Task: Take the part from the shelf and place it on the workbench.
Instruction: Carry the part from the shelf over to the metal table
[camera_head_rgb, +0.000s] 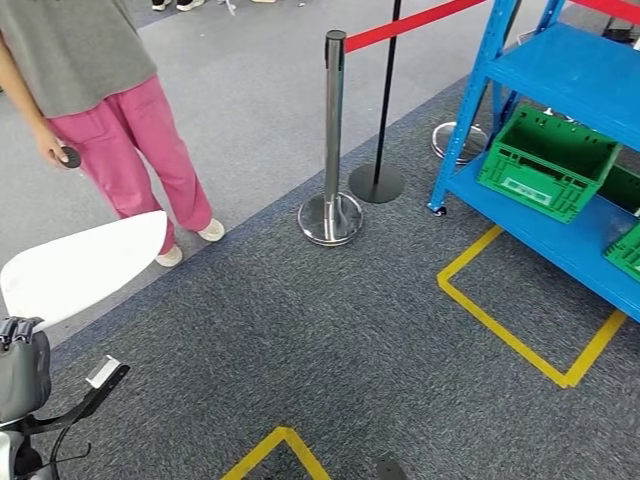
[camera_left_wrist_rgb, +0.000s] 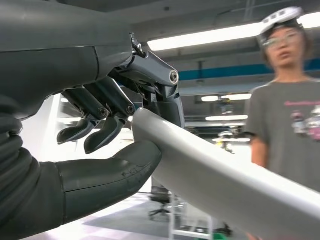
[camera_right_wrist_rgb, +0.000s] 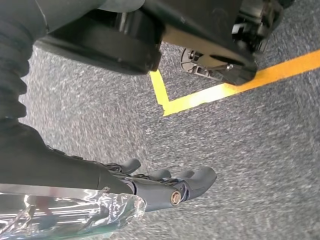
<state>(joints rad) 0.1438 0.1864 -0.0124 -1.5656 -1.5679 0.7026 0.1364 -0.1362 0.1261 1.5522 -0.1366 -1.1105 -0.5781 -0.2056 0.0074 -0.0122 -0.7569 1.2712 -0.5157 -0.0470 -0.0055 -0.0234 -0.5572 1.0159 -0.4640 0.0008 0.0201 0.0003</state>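
While the left hand (camera_left_wrist_rgb: 113, 145) is gripping the white part (camera_left_wrist_rgb: 226, 185), its thick thumb is pressing against one face and its darker fingers (camera_left_wrist_rgb: 94, 127) are curling over the rim on the other side, so the long, smooth panel is running away from the palm. From the head view, the same part (camera_head_rgb: 83, 265) is sticking out as a pale, rounded blade above the carpet (camera_head_rgb: 302, 330), just over the left wrist at the lower left. The right hand (camera_right_wrist_rgb: 170, 185) is hanging over the grey carpet with its fingers stretched out nearly straight and holding nothing; yellow floor tape (camera_right_wrist_rgb: 211, 92) is lying beyond it. A blue shelf (camera_head_rgb: 573, 70) is standing at the right with a green crate (camera_head_rgb: 547, 160) tilting on its lower level. A person in pink trousers (camera_head_rgb: 143, 150) is standing at the left near a chrome stanchion (camera_head_rgb: 332, 140) carrying a red belt (camera_head_rgb: 407, 25).
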